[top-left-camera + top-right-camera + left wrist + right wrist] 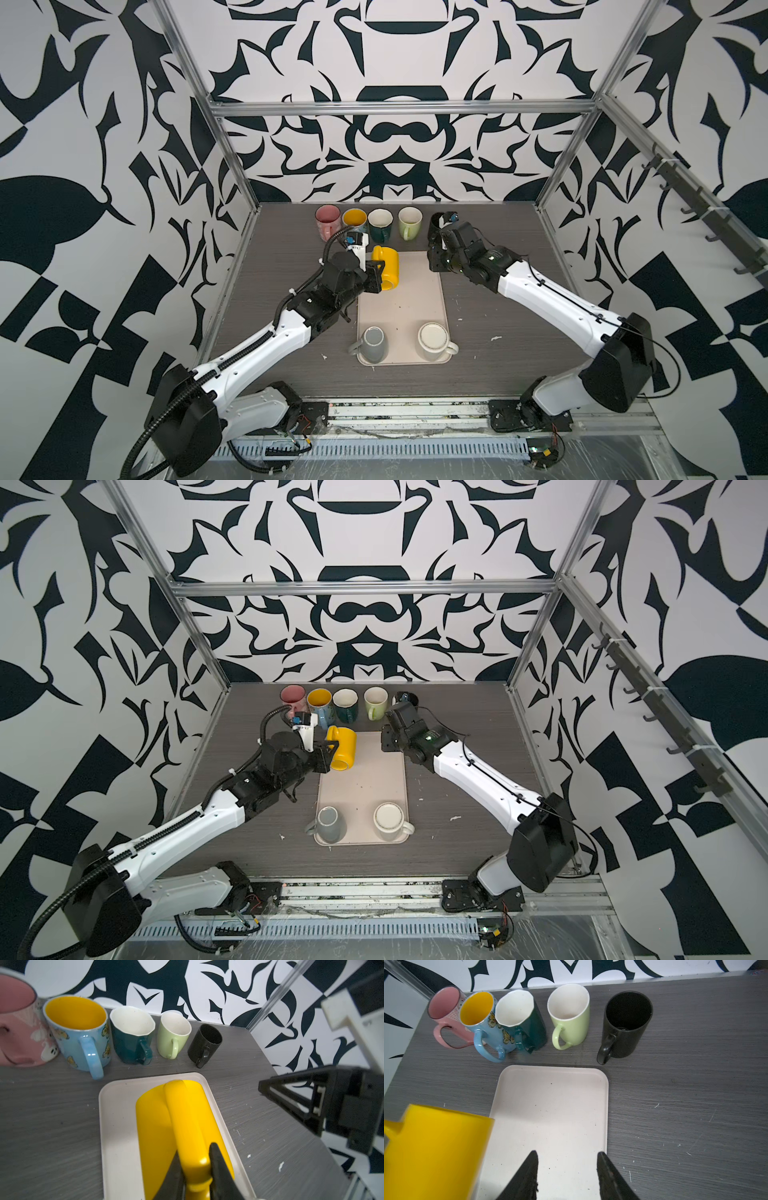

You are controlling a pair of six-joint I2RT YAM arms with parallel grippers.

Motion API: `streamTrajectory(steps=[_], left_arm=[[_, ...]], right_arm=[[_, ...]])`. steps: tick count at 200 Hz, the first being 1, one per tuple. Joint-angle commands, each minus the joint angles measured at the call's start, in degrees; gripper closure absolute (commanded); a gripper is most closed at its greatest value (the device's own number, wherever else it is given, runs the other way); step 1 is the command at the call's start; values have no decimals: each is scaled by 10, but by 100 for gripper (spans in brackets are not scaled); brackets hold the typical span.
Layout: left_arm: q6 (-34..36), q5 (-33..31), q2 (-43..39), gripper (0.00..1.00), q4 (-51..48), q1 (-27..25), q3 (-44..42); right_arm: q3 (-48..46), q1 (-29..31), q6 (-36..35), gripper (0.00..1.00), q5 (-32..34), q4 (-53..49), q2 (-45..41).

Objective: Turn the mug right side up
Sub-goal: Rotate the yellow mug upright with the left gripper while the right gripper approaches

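The yellow mug (388,266) (345,748) is turned on its side over the far left corner of the beige tray (403,299), with its mouth toward the near side. My left gripper (374,276) (195,1149) is shut on the mug's handle (187,1126), one black finger on each side of it. In the right wrist view the yellow mug (431,1147) fills the lower left. My right gripper (434,257) (566,1154) hangs open and empty over the tray's far right corner (550,1105). The mug does not touch the tray.
A grey mug (374,344) and a cream mug (432,340) stand base up at the tray's near end. Along the back wall, a pink mug (327,220), a blue mug (354,222), a dark green mug (380,224), a light green mug (409,222) and a black mug (625,1024) stand upright.
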Motion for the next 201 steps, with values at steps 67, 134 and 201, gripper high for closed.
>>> streamTrajectory(steps=[67, 134, 201], left_arm=[[338, -226, -17, 100, 296, -106, -75], [667, -295, 87, 100, 543, -139, -97], [951, -322, 252, 100, 794, -156, -60]], right_arm=[[70, -41, -13, 49, -135, -16, -51], [148, -101, 26, 49, -354, -60, -28], [241, -116, 26, 49, -440, -138, 13]])
